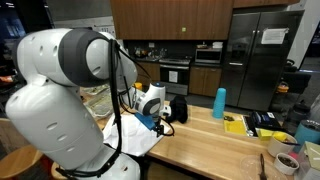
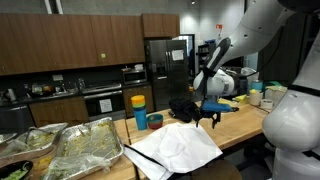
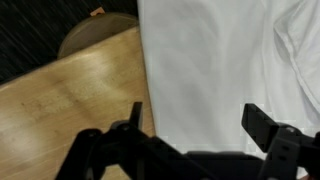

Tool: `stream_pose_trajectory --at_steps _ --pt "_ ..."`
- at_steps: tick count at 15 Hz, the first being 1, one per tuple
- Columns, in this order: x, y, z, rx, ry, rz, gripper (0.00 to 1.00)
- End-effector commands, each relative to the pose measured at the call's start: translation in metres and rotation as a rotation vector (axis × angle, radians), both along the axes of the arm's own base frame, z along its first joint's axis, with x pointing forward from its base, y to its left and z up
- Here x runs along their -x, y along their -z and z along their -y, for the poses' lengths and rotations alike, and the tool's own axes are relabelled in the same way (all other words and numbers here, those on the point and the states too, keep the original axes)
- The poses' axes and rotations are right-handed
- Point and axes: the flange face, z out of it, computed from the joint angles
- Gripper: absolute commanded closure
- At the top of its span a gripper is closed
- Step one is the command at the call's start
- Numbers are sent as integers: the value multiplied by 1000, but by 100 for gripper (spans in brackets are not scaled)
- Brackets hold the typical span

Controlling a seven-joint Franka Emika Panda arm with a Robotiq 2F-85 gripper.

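Cloth is what the gripper [image 3: 195,122] hangs over: a white cloth [image 3: 225,60] spread on the wooden desk [image 3: 60,110], and in the wrist view it fills everything from 12 o'clock round to 5 o'clock. The gripper's jaws stand wide apart with nothing between them, above the fabric and not touching it as far as the pictures show. The cloth's straight left edge runs nearly from 12 to 6 o'clock and passes just beside the finger at 7 o'clock, so that finger sits about over the border between fabric and bare wood, while the finger at 4 o'clock is well over the white. The bulk of the cloth thus lies toward 1 to 3 o'clock from the gripper, and the line between the fingers crosses its edge roughly square. A soft fold shows near 2 o'clock. At 10 o'clock, past the desk's rim, the round seat of a stool [image 3: 85,40] shows above dark carpet

In an exterior view the gripper [image 2: 208,112] hovers at the far end of the white cloth [image 2: 175,150]. There is only this one arm

No brand or label shows on the cloth. A sheet [image 1: 272,36] is stuck on the fridge [image 1: 250,60], its writing too small to read
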Motion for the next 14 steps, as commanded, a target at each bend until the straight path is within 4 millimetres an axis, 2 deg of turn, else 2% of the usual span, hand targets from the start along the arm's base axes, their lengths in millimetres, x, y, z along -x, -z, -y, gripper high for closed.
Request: stream_pose_trajectory --at_steps 1,13,14 --pt "-10 12 -3 19 -25 10 0" --pt "-20 62 0 73 -28 -55 0" --pt "-21 66 2 77 -32 -58 15"
